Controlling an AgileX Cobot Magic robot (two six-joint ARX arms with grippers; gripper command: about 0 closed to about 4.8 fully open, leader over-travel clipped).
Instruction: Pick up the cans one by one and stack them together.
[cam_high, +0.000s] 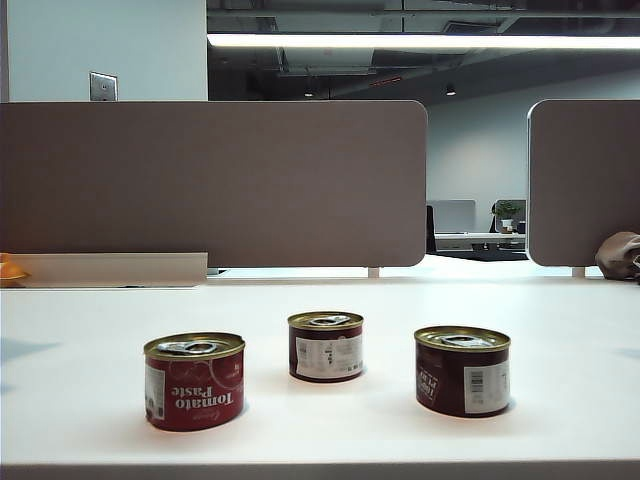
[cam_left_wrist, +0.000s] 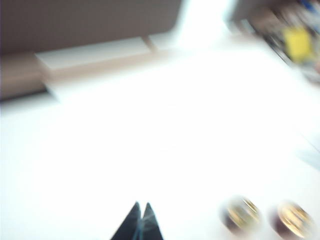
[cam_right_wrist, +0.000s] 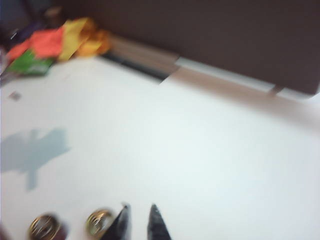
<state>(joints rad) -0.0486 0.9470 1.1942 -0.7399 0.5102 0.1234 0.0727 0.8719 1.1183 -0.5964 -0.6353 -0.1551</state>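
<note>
Three cans stand apart on the white table (cam_high: 560, 320). A bright red "Tomato Paste" can (cam_high: 195, 385) is front left, a maroon can (cam_high: 326, 348) sits in the middle further back, and another maroon can (cam_high: 463, 372) is at the right. Neither gripper shows in the exterior view. The left wrist view is blurred: my left gripper (cam_left_wrist: 141, 206) hangs over bare table, shut and empty, with two cans (cam_left_wrist: 241, 215) (cam_left_wrist: 295, 220) off to one side. My right gripper (cam_right_wrist: 138, 207) is slightly open with nothing between its fingers, and a gold-lidded can (cam_right_wrist: 98, 222) lies on the table well below the gripper.
Grey partition panels (cam_high: 215, 180) (cam_high: 585, 180) close off the back of the table. An orange object (cam_high: 10, 270) lies at the far left edge and a brown bag (cam_high: 620, 255) at the far right. Coloured packets (cam_right_wrist: 55, 42) lie near the partition.
</note>
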